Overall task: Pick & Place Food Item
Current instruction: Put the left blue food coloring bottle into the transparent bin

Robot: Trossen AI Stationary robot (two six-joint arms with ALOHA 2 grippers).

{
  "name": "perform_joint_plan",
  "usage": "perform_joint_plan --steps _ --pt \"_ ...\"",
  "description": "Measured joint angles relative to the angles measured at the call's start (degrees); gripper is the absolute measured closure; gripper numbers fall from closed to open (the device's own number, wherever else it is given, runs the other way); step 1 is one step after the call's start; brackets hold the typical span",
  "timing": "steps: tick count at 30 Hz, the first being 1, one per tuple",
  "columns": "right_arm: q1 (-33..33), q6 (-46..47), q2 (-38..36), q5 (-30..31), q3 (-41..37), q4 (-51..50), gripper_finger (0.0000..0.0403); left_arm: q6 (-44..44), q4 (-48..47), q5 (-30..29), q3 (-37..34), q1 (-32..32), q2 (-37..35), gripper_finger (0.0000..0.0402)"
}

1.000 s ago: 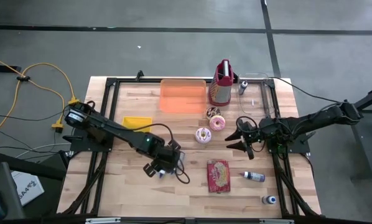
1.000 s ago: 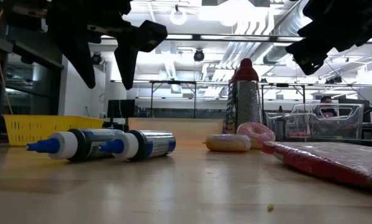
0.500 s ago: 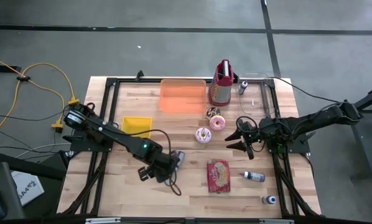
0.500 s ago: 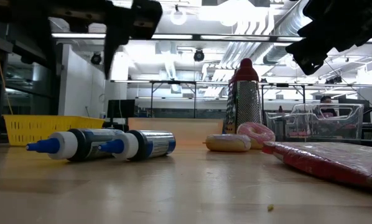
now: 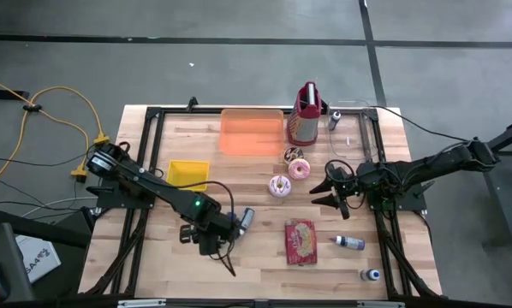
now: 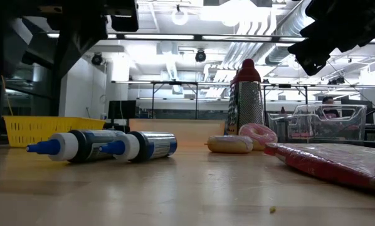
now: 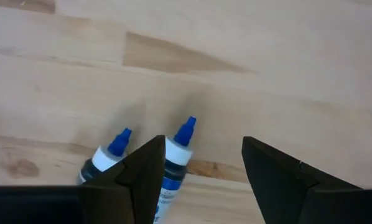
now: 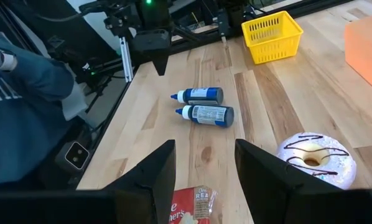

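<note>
Two arms on your bench (image 5: 170,257), neither holding anything.

Left claw (image 5: 206,242) sits low over the front-left of the bench, fingers (image 7: 142,180) half open, nothing between them. In your left wrist view the two blue-capped bottles (image 7: 173,158) lie side by side on the wood just ahead of the fingers, apart from them.

Right claw (image 5: 335,190) hangs over the right-middle of the bench, fingers parted, empty. Nearest food to it: the pink-frosted donut (image 5: 299,168). Beside that, the white-frosted donut (image 5: 279,186), and a chocolate-drizzled donut (image 5: 294,154) toward the back next to the grater (image 5: 305,118). All three rest on the wood, clear of both claws.

Orange tray (image 5: 252,133) lies at the back centre, left of the grater. Yellow basket (image 5: 189,174) sits left of centre, behind the left arm. Red snack packet (image 5: 300,241) lies flat at front centre-right, with two more small bottles (image 5: 350,243) to its right.

Right wrist view also shows a person's sleeve (image 8: 30,106) off the bench edge.
</note>
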Motion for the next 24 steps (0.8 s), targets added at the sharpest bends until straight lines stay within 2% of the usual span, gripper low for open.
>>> perform_joint_plan --steps 8,18,24 --pt "0.00 0.00 0.02 0.02 0.00 -0.02 0.0251 15.27 -0.83 -0.40 -1.40 0.00 0.00 0.0197" --pt "0.00 0.00 0.00 0.02 0.00 0.00 0.0251 26.85 1.72 -1.72 -3.68 3.14 0.02 0.0197" --pt "0.00 0.00 0.00 0.00 0.00 0.00 0.0251 30.79 4.40 -2.12 -3.74 5.94 0.02 0.0197"
